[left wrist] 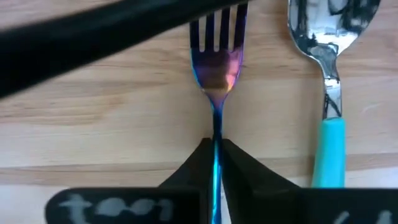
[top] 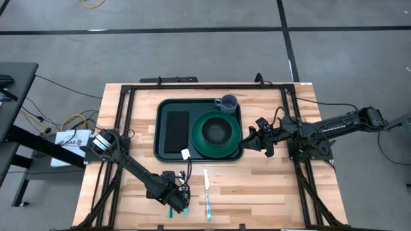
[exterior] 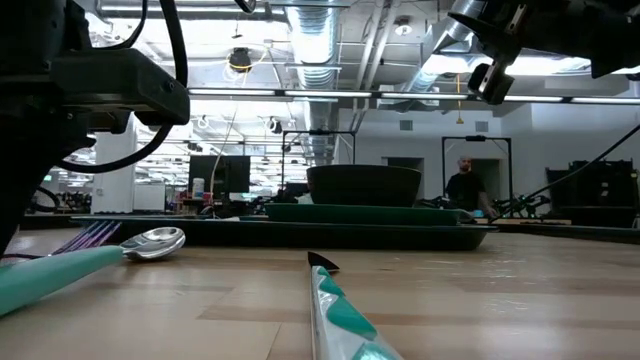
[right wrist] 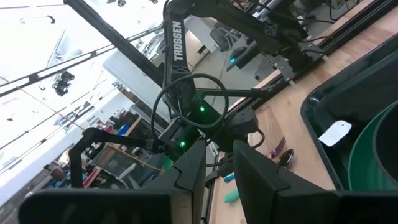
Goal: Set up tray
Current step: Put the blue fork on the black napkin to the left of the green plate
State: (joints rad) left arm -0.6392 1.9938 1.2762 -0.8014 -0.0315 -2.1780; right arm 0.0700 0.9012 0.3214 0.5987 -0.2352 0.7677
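Fork (left wrist: 217, 68) sits clamped by its handle in the left gripper (top: 178, 200), long axis running straight out from the fingers; we note the tray (top: 166, 149) lies just beyond, while the right gripper (top: 264, 142) waits beside it, fingers slightly apart.

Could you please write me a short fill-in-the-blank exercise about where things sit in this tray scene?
1. The left gripper is shut on the handle of the ____.
2. The round green bowl sits inside the ____.
3. The grey cup stands in a corner of the tray, next to the ____.
4. The right gripper hovers beside the tray, holding ____.

Missing words: fork; tray; bowl; nothing
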